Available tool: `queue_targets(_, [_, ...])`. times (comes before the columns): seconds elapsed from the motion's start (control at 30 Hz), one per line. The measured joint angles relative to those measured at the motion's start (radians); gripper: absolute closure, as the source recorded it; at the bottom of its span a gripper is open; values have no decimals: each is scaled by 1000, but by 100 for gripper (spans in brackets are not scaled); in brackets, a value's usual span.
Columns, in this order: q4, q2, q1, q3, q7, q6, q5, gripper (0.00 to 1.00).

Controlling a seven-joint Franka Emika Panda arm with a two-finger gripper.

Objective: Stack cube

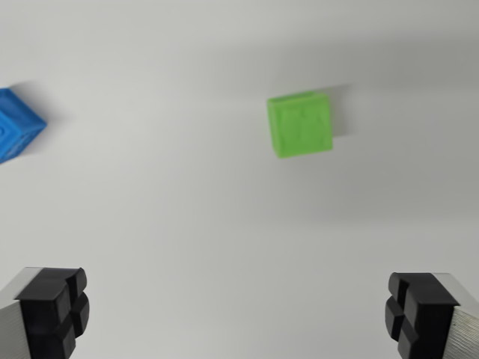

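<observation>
Green plastic, slightly blurred, marks the green cube (300,124) that is sitting flat on the white table (187,224) in the upper middle of the wrist view, a little toward the wrist view's right. Its top face is showing an embossed pattern, though the soft focus is making the detail hard to read. Its edges are lying almost square to the frame, turned only slightly. Well apart from it, at the wrist view's left edge, the blue cube (16,126) is resting at an angle and is being cut off by the frame. The gripper (239,318) is hanging above the table with nothing between its jaws, which are standing spread wide; one black padded fingertip is showing in each lower corner of the view. The green cube is lying ahead of the gripper, beyond the fingertips and off the midline toward the wrist view's right, while the blue cube is lying farther off to the left. Neither cube is being touched, and stacking appears not yet begun. Judging from this, the coming move is calling for an advance forward and slightly rightward before any descent.
</observation>
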Motion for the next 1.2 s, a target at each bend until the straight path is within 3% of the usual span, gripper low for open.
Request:
queue_targets(0.63, [0, 2, 2, 1, -2, 0, 0, 0])
queue_targets(1.2, [-20, 17, 18, 15, -26, 33, 0, 0])
